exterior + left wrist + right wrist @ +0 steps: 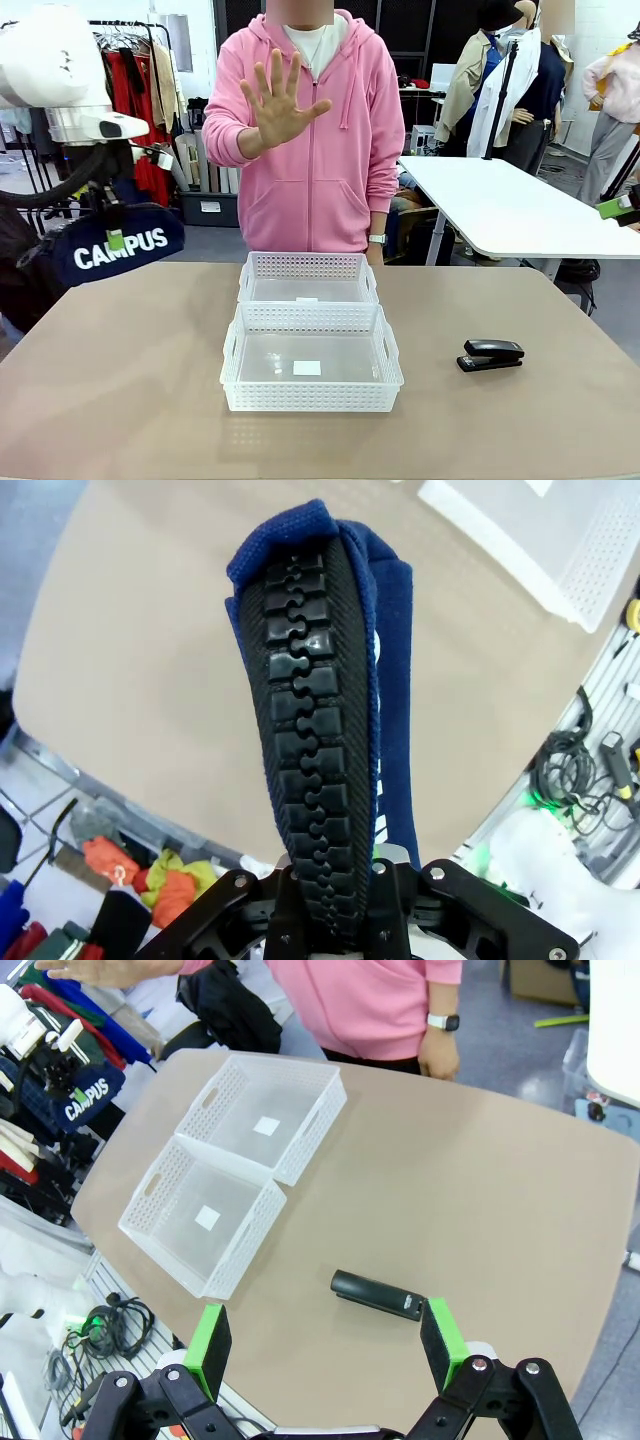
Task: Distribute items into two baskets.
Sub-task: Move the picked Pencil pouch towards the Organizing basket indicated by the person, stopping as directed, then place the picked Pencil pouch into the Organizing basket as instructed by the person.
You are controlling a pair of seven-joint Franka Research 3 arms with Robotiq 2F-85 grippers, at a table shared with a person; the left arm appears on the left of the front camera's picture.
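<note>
pouch (118, 250): aloft past table (120, 380) left edge, pinched in left gripper (330, 880) | stapler (491, 355): flat on table, right of baskets, untouched, well ahead of right gripper (328, 1345), spread wide | larger basket (310, 395), smaller basket (308, 265): no item inside | progress: nothing placed, both items left

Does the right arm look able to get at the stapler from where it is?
Probably yes: the right gripper hangs open and empty, and the stapler lies alone on bare tabletop just beyond it, nothing between.

Tan table (120, 380); larger basket (310, 405), smaller basket (307, 265), stapler (491, 354)
</note>
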